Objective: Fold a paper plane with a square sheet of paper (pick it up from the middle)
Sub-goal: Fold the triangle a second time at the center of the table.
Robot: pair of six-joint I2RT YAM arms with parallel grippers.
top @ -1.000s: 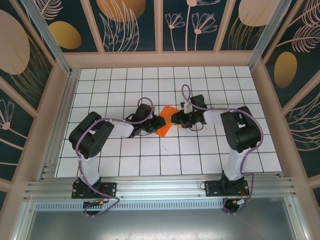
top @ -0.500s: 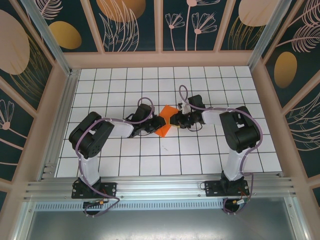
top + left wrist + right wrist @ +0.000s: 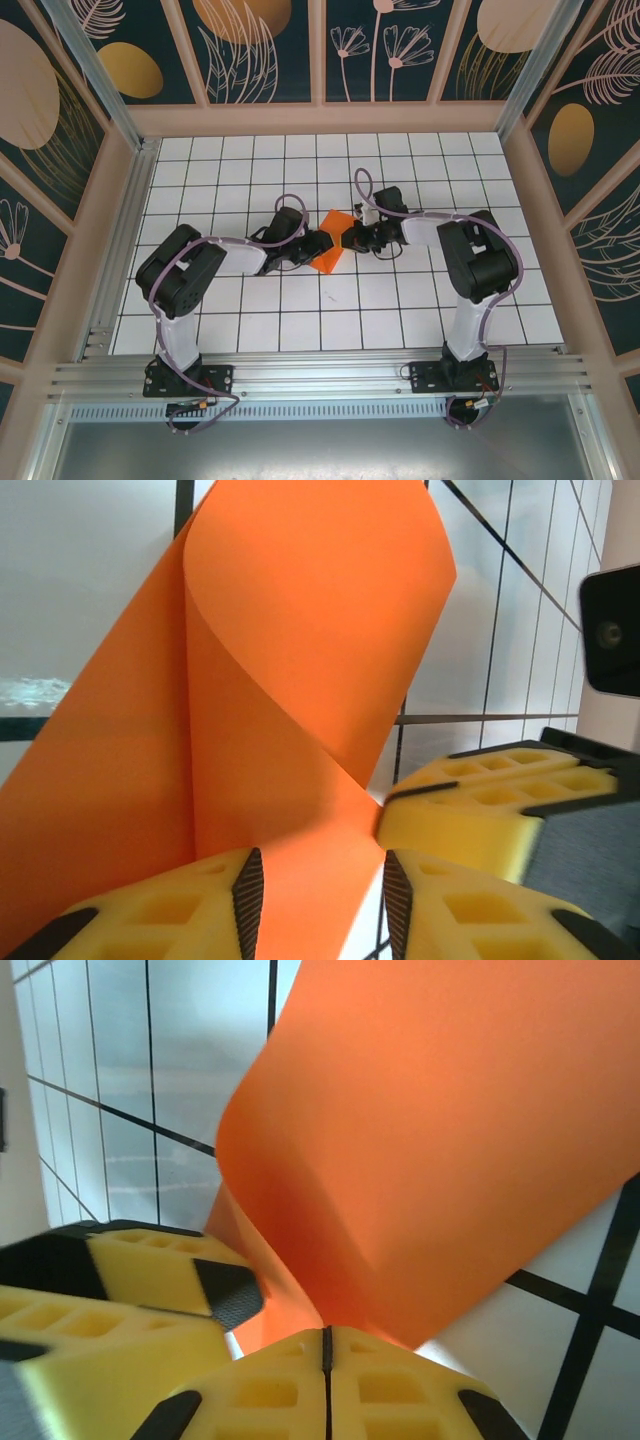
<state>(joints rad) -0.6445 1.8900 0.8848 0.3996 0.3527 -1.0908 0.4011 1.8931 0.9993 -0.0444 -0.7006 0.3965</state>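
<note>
Orange sheet of paper [image 3: 300, 630] is curling over on itself rather than lying flat. In the left wrist view one flap is rolling from the upper left of the frame down toward the bottom centre, making a soft bend (no sharp crease is showing along it) over a second layer behind. In the top view it is sitting just above the middle of the frame on the white tiled table [image 3: 400, 310], between the tips of the two arms, which are meeting there from left and right.

At the bottom of its own view, the left gripper [image 3: 320, 880] is standing with its yellow fingers spread. The lower part of the sheet is passing through the gap, with a sliver of white table showing beside the right-hand finger. The right gripper [image 3: 325, 1345] is pressing its fingers fully together at the bottom of the right wrist view, with only a thin seam between them. It is pinching the lower tip of the sheet, which is rising out of that seam and fanning toward the upper right. The two grippers are sitting just beside each other, and the right one's fingers are touching the paper's edge at the lower right of the left wrist view.
</note>
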